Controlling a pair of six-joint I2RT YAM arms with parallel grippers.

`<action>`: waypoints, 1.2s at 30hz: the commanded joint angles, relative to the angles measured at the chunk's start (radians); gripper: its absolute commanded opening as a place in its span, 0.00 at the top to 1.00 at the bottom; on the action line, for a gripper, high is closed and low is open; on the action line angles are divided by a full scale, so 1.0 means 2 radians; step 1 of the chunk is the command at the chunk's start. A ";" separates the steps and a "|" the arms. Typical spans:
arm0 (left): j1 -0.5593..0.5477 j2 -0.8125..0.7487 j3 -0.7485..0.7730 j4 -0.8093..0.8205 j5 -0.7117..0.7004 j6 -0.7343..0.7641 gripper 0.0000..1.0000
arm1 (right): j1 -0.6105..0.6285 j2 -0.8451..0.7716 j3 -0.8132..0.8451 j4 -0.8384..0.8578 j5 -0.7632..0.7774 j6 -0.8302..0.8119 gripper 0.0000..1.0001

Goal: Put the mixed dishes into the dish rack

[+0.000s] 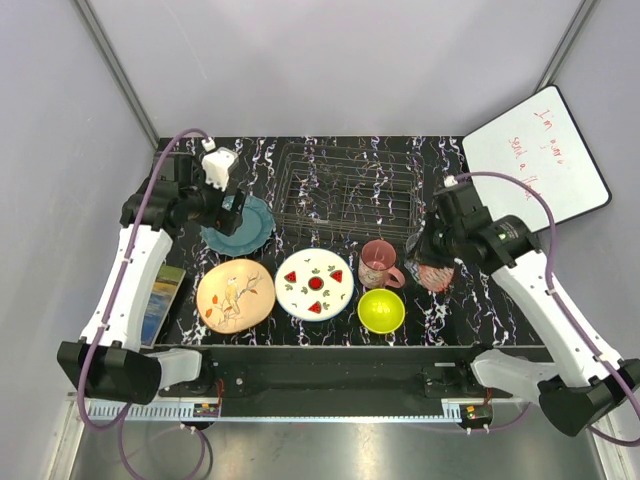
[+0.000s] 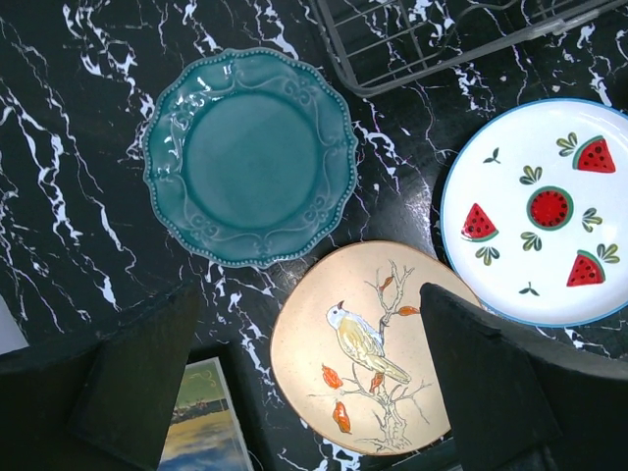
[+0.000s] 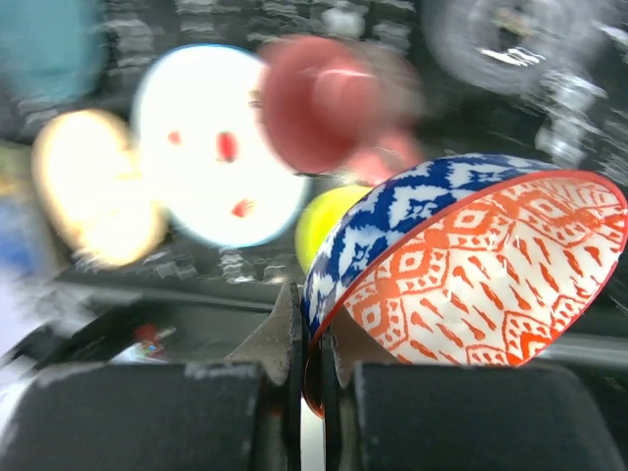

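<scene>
While our right tool (image 3: 312,378) is clenched on the rim of the red patterned bowl (image 3: 471,275), which stands tilted on edge just above its fingers, we can see that nothing sits in the dish rack (image 1: 345,190) beyond it. Our left tool (image 2: 309,334) hangs released over the teal plate (image 2: 250,157), with the peach floral plate (image 2: 368,343) and the white plate with red slices (image 2: 545,211) beside it. The pink mug (image 1: 377,263) and lime-yellow bowl (image 1: 381,310) also wait on the worktop (image 1: 440,160), so we judge most of the loading is left.
</scene>
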 commanded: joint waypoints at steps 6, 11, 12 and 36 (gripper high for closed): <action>0.059 0.008 0.031 0.030 0.040 -0.024 0.01 | 0.002 0.142 0.149 0.293 -0.292 -0.018 1.00; 0.080 -0.002 0.002 0.057 0.055 -0.011 0.01 | 0.000 0.333 0.272 0.513 -0.419 0.071 1.00; 0.081 0.001 -0.002 0.061 0.053 -0.012 0.01 | 0.001 0.362 0.286 0.635 -0.465 0.134 1.00; 0.128 0.004 -0.004 0.050 0.092 0.001 0.01 | -0.059 0.749 0.599 0.689 -0.439 0.178 1.00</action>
